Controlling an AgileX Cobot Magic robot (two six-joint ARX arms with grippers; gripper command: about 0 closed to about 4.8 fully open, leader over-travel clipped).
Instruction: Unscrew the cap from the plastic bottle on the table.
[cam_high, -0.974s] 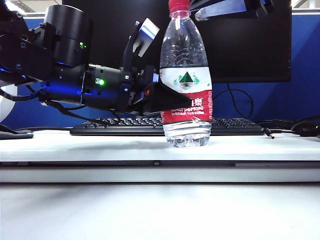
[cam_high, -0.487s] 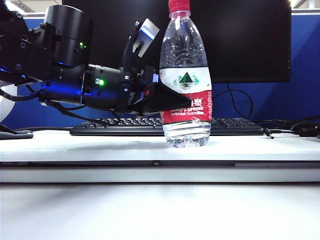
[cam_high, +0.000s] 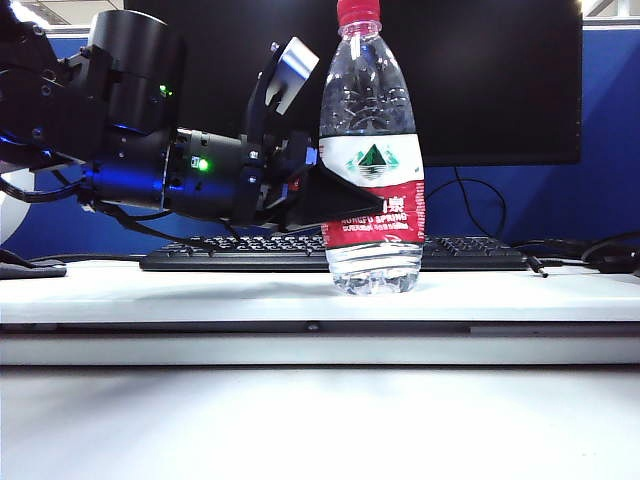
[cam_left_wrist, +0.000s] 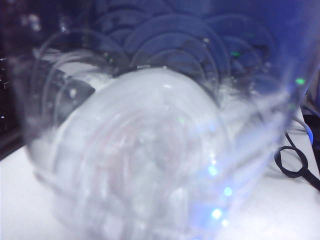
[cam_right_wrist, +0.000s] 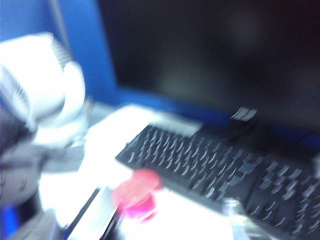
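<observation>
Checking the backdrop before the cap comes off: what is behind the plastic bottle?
Behind the plastic bottle lie a black keyboard and a dark monitor. The bottle and the left gripper clamping it cover the parts behind them.

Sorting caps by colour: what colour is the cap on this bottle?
Red; the cap shows best in the exterior view, atop the plastic bottle.

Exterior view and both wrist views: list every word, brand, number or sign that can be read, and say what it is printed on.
"NONGFU SPRING": red band of the label on the plastic bottle.
White Chinese characters above it: partly hidden, only the last shows.
Green mountain logo: on the label's white band.
Smaller line beneath "NONGFU SPRING": too small to read.
Keyboard key legends: too small in the exterior view, blurred in the right wrist view.
Left wrist view: no text readable.
</observation>
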